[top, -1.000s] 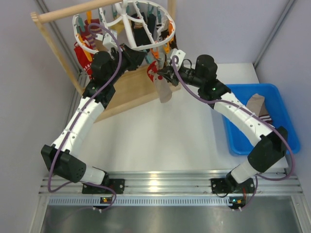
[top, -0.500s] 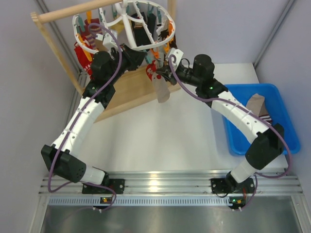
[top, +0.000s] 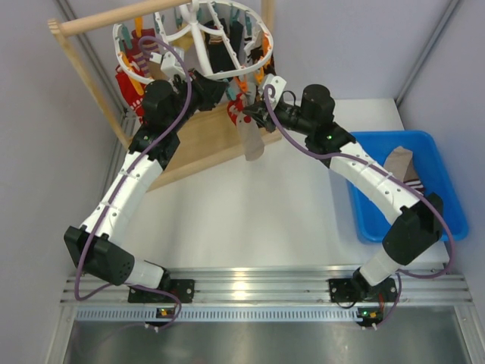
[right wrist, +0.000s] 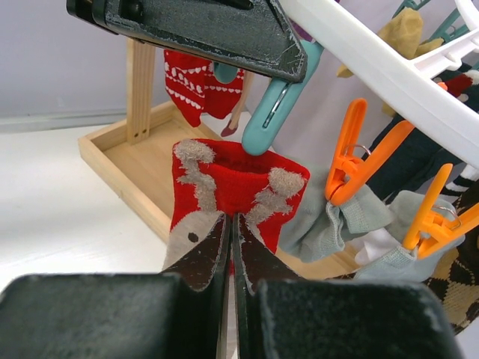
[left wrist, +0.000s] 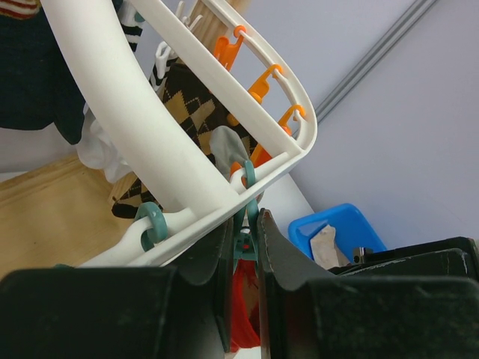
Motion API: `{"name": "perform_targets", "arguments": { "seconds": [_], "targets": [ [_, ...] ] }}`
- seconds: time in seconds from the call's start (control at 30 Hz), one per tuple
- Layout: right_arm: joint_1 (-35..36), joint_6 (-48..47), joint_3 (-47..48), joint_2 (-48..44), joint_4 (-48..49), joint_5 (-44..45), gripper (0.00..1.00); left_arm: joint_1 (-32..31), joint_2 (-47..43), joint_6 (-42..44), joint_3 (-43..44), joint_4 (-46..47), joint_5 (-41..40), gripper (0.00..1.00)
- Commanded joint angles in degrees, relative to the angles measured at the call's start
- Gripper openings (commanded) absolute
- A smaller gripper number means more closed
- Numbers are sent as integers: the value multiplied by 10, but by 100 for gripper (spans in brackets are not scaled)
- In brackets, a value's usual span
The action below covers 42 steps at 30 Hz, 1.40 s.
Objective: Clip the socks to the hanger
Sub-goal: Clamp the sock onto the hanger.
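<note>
**Cuff lining up under the teal peg**

Your right pincer (right wrist: 230, 233) is pinching narrow on the sock (right wrist: 232, 187), gripping it just below the red cuff. The sock is hanging with its long axis straight up and down, cuff on top and grey foot drooping toward the table.

Directly above that cuff, the teal peg (right wrist: 275, 105) is dangling mouth-down and tilting a little. Its tip is sitting right at the cuff's upper edge; touching or a hair apart, I cannot tell. Your left pincer (left wrist: 245, 250) is squeezing narrow on the peg's top, one finger on each side, right under the white ring of the hanger (left wrist: 135, 127). The pictures are not showing how far the peg's mouth is gaping.

So the coming move is turning on one thing: the peg is lying straight above your right pincer, and the cuff is already up at its mouth, so your left pincer needs to open and let the peg close. The right arm is doing the holding, and the left is only working the peg.

Beside it, orange pegs (right wrist: 352, 161) are gripping other socks (right wrist: 329, 217). From above, all this is happening over the wooden frame (top: 204, 140), with the blue tub (top: 364, 220) sitting well apart to the right.
</note>
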Motion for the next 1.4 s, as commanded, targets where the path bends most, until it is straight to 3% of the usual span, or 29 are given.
{"name": "perform_targets", "arguments": {
  "seconds": [0.0, 0.6, 0.7, 0.73, 0.87, 0.97, 1.37],
  "targets": [
    [11, 5, 22, -21, 41, -5, 0, -3, -7, 6, 3, -5, 23, 0],
    [19, 13, 68, 2, 56, 2, 0, -3, -6, -11, 3, -5, 36, 0],
    [19, 5, 67, 2, 53, 7, 0, -3, -10, -22, 1, -4, 35, 12],
    [19, 1, 65, 2, 53, 7, 0, -3, -16, -24, -1, -2, 34, 23],
    [14, -7, 58, 2, 52, 17, 0, 3, -35, -28, -1, -2, 17, 43],
    [7, -14, 55, 3, 52, 23, 0, 10, -55, -22, 4, -4, 0, 48],
    [-8, -33, 67, 11, 42, 38, 0, 22, -137, 53, 0, -43, -39, 49]
  ]
}}
